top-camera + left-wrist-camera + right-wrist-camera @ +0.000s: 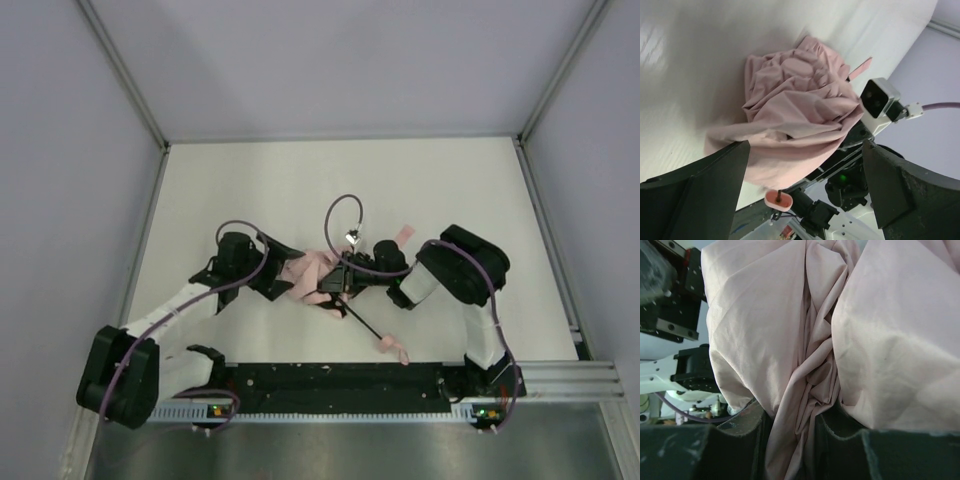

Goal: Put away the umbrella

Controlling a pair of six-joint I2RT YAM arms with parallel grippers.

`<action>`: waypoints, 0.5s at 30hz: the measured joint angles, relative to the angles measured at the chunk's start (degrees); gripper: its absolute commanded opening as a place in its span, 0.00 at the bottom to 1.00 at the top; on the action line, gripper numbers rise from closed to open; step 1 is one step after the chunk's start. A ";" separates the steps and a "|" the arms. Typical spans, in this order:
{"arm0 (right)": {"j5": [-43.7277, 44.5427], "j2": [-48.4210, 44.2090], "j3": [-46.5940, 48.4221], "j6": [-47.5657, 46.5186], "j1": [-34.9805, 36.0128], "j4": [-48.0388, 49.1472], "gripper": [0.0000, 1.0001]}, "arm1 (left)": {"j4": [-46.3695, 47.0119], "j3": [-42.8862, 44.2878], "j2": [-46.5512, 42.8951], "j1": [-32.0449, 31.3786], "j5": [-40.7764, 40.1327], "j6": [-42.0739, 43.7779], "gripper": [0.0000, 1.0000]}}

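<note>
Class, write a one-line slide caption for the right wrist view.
Right hand pinching a fold of the pink umbrella fabric.

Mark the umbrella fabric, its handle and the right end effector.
umbrella fabric (795,110): left wrist view, bunched canopy's middle.
umbrella handle (390,345): top external view, pink grip.
right end effector (790,425): right wrist view, between fingertips, on pinched fabric.

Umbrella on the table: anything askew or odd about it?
Yes. The pale pink fabric umbrella is not rolled: its canopy lies crumpled in loose folds, thin black shaft jutting diagonally toward the near edge. Fingers of the right gripper pinch one fold; those of the left gripper stand wide open.
</note>
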 measured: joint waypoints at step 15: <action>-4.98 3.52 1.51 8.09 -1.84 3.87 0.00 | 12.17 -0.50 16.11 -9.18 -2.01 -6.32 0.92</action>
